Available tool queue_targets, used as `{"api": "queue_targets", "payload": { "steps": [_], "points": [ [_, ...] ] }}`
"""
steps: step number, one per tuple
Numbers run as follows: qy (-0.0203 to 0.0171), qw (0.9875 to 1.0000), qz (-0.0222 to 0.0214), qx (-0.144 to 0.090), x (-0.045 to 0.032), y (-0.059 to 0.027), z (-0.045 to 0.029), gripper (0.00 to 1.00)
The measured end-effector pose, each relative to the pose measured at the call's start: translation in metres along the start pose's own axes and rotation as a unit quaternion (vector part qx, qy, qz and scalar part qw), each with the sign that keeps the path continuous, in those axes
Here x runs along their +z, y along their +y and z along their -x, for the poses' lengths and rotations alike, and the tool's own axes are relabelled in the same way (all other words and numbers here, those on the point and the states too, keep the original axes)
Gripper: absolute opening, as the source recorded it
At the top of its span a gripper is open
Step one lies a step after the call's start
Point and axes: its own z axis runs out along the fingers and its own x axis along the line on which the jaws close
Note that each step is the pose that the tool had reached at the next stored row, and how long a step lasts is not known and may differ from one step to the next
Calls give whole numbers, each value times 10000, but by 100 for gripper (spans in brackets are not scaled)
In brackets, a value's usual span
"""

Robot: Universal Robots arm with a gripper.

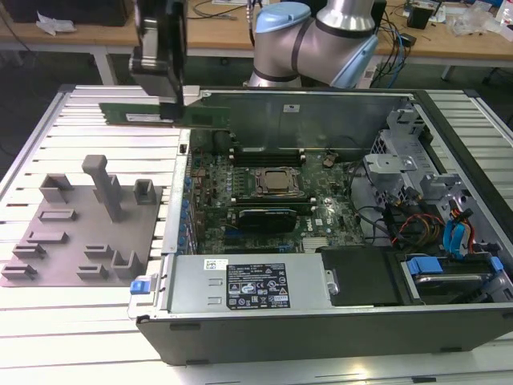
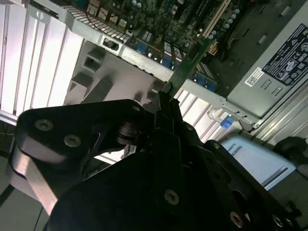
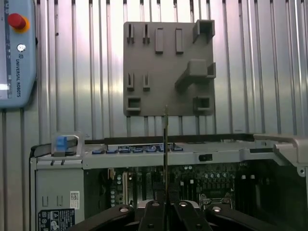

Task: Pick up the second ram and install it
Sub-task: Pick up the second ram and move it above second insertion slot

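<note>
On the slatted metal table [image 1: 48,321] lies an open computer case [image 1: 321,329], its circuit board [image 1: 264,200] facing up. Just beside it, toward the exterior view's left, sits a grey fixture plate [image 1: 68,255]. Over the case's far corner the arm [image 1: 321,36] carries the gripper [image 1: 171,103], its fingers pressed together on the ram stick [image 1: 204,119]. The stick hangs level in the air above the case wall, clear of plate and board alike. In the first wrist view it [image 3: 165,144] shows edge-on, standing straight out from the gripper [image 3: 166,208].

The likely trouble is the narrow pinch on so long a stick. A slight pivot in the grip would probably bring one end down first. It might then jam in a slot, or clip the case wall.
</note>
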Motion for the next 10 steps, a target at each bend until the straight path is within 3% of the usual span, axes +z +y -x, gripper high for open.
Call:
{"api": "queue_targets", "payload": {
  "steps": [1, 3, 8, 10],
  "points": [
    [0, 10000, 0, 1, -1, -43, 2, 11],
    [1, 10000, 2, 1, -2, -227, 12, 11],
    [1, 10000, 3, 0, 0, -487, 25, 11],
    [2, 10000, 5, 0, 1, -654, 35, 11]
  ]
}}
